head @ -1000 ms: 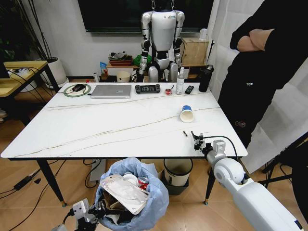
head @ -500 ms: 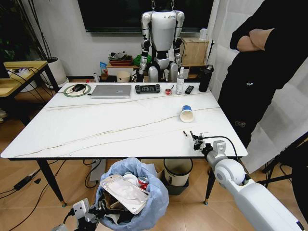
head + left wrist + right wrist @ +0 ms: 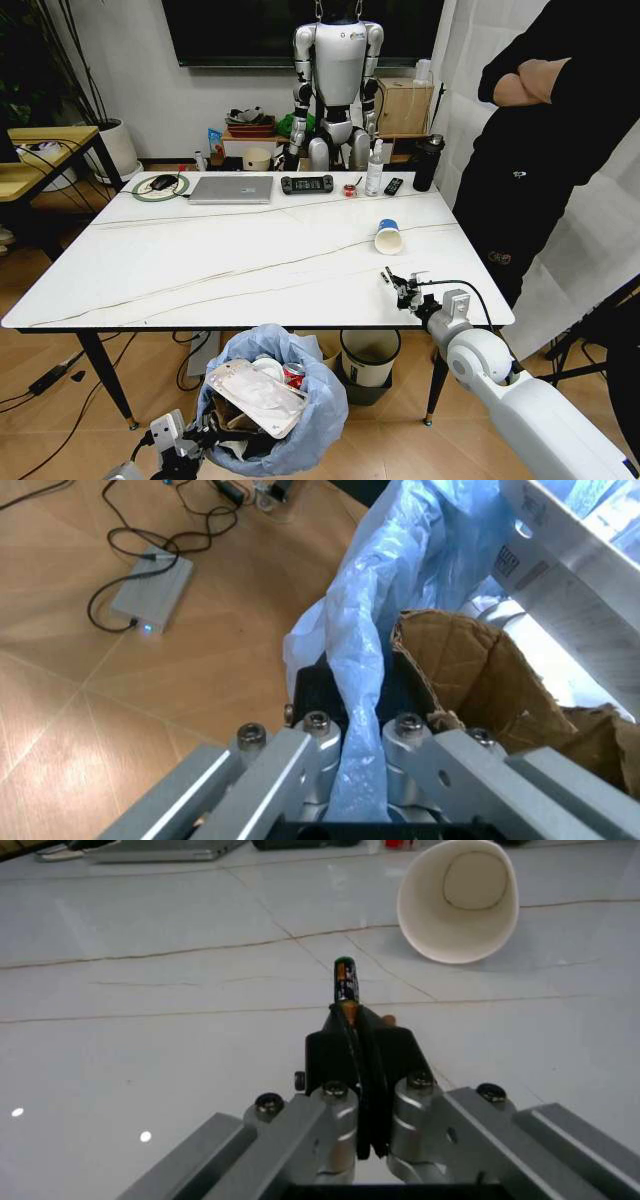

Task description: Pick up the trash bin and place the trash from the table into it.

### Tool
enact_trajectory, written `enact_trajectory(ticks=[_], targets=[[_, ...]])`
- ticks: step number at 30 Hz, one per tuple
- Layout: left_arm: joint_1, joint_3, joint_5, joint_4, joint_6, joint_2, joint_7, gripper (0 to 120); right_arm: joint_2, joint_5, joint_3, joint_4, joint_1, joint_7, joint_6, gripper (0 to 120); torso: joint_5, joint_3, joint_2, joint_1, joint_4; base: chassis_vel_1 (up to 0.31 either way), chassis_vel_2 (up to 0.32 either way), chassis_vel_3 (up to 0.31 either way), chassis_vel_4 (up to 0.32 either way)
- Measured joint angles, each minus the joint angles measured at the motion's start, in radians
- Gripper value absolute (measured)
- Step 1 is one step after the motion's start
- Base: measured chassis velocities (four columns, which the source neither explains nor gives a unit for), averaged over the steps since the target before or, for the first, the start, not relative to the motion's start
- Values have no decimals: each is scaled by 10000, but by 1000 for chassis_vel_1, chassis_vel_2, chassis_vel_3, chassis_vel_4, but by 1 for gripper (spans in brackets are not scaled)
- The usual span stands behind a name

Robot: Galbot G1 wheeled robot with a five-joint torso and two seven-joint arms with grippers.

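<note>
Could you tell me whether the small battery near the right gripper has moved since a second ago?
No. The battery still lies on the table; the right gripper holds another one.

White marble-look table (image 3: pixel 230 265) on slim black legs: silver laptop (image 3: pixel 231 189), black game controller (image 3: pixel 306 184), a bottle (image 3: pixel 374 169) and remote (image 3: pixel 393 186) line its far edge; a tipped blue-white paper cup (image 3: pixel 388 237) lies toward the right edge.

No words or numbers can be read here. A small dark label (image 3: pixel 507 561) sits on a shiny metal bar beside the blue bag (image 3: pixel 400 577), but its print is too tiny to make out. The little stick (image 3: pixel 343 981) has colored marks, not clear letters.
</note>
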Motion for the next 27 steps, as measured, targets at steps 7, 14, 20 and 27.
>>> enact_trajectory(ticks=[7, 14, 20, 27], targets=[[-91, -10, -174, 43, 116, -29, -147, 0, -102, -6, -87, -181, 78, -253, 112, 0, 0, 0, 0, 0, 0, 0, 0, 0, 0], [-108, 29, -271, 71, 263, -2, -251, 0, -206, 256, -75, -34, -12, -645, 330, 0, 1, 0, 0, 0, 0, 0, 0, 0, 0], [-102, 51, -268, 43, 274, 44, -251, 0, -323, 656, -86, 534, -142, -932, 651, 0, 1, 0, 0, 0, 0, 0, 0, 0, 0], [-95, 37, -278, 31, 276, 80, -232, 0, -705, 1218, -509, 2049, -360, -1422, 1156, 0, -2, 0, 0, 0, 0, 0, 0, 0, 0]])
